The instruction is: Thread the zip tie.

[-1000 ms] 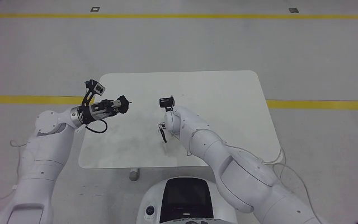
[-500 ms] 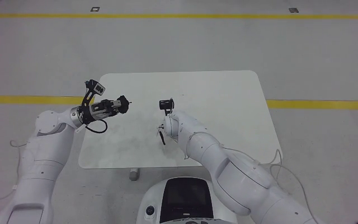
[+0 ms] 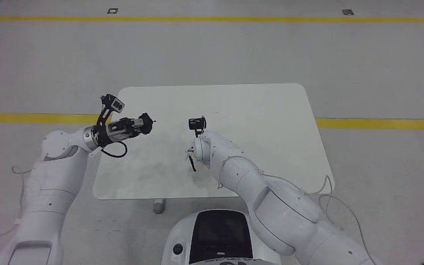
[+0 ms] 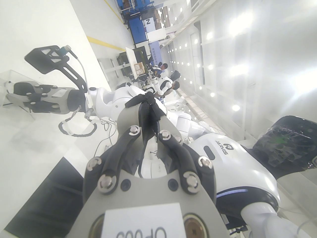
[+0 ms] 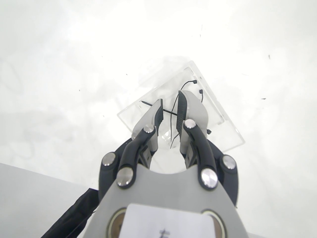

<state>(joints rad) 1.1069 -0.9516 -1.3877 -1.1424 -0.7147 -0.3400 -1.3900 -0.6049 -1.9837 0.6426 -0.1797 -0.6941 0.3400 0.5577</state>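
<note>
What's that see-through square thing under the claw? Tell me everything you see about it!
It is a tray: square, flat and clear, plastic by its look, with a low raised rim. It lies flat on the white table. A few thin black zip ties lie loose inside it, some crossing each other. The right claw hangs open over it. Whether the claw touches the tray, I cannot tell.

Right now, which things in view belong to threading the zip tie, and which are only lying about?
For the job: zip ties in the clear tray; right gripper, fingers open above them; left gripper, shut on a black piece, perhaps a zip tie.
Lying about: small dark specks on the white table.
</note>
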